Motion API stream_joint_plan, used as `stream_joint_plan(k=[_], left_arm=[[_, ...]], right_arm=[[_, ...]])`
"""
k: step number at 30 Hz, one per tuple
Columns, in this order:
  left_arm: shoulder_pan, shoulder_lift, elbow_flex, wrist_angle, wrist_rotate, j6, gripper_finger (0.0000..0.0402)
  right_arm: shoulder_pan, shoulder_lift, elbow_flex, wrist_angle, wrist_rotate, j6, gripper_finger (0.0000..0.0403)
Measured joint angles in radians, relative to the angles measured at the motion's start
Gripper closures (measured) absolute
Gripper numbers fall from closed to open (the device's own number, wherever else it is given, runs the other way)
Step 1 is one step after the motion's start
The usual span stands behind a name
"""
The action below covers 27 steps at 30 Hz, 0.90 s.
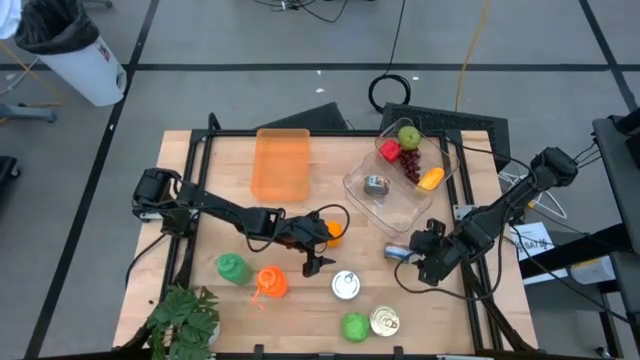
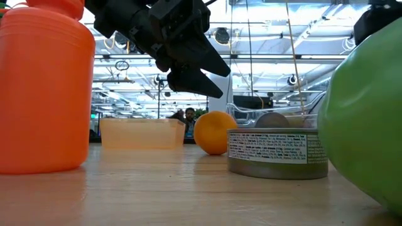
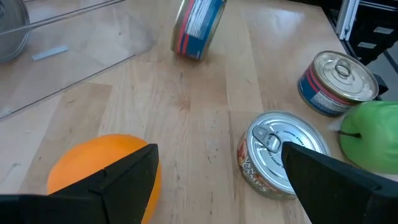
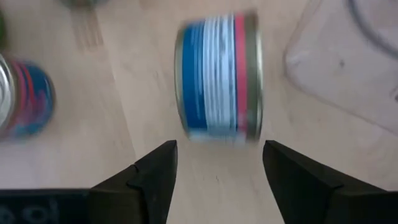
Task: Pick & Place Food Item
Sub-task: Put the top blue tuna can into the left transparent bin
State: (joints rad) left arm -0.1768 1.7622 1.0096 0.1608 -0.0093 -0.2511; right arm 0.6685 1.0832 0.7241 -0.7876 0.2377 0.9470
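Note:
A blue-and-red tin can [image 4: 217, 78] lies on its side on the wooden table, next to the clear container [image 1: 372, 195]. My right gripper [image 4: 219, 146] hovers open just short of it, slanting down, a finger toward each flat end, apart from it [image 1: 418, 262]. My left gripper [image 3: 219, 152] hangs open above the table's middle [image 1: 315, 262], between an orange [image 3: 102, 174] and an upright silver can [image 3: 277, 152], touching neither. In the low view it [image 2: 213, 78] is clear of the tabletop.
The clear container holds a green apple [image 1: 408, 136], grapes, a yellow piece and a small can. An orange tray [image 1: 281, 163] lies at the back. Near the front edge are a green apple [image 1: 354, 326], another can [image 1: 385, 321], an orange bottle [image 1: 270, 283], a green item [image 1: 231, 267] and a plant [image 1: 185, 318].

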Motion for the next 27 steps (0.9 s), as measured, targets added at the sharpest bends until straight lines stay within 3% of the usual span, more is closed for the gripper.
stream_joint_plan(k=[8, 19, 27], left_arm=[[0.0, 0.0, 0.0, 0.0, 0.0, -0.001, 0.005], [0.0, 0.0, 0.0, 0.0, 0.0, -0.001, 0.005], [0.0, 0.0, 0.0, 0.001, 0.0, 0.001, 0.005]], right_arm=[[-0.011, 0.0, -0.045, 0.079, 0.007, -0.024, 0.0174], [-0.033, 0.0, -0.233, 0.323, 0.026, -0.021, 0.0084], [-0.033, 0.0, -0.306, 0.439, 0.097, -0.063, 0.0088]])
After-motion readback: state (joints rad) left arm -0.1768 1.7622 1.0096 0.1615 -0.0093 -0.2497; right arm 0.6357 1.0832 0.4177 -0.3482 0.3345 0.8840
